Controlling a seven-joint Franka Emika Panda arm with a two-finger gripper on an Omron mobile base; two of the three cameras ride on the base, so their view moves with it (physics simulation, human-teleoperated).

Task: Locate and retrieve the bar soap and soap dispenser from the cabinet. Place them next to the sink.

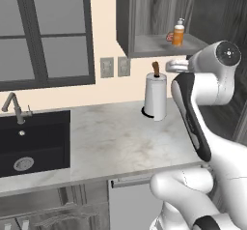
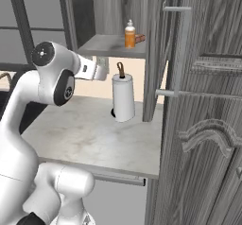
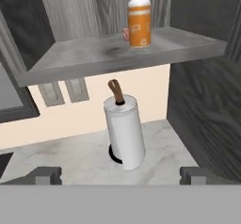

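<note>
Wide-open gripper [image 3: 120,175] faces the towel roll [image 3: 125,132], empty, below the cabinet [image 3: 113,53] shelf where dispenser [image 3: 139,22] and soap [image 3: 125,34] wait for retrieval.

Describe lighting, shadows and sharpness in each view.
Left base view: flat, even light, no glare; soap dispenser small but crisp. Right base view: cabinet interior shaded, the bar soap hard to make out. Hand view: crisp black holder base under the paper-towel roll; shelf evenly lit, nothing blurred.

Arm bent, raised; claw [image 3: 120,176] level, jaws wide apart, empty
</note>
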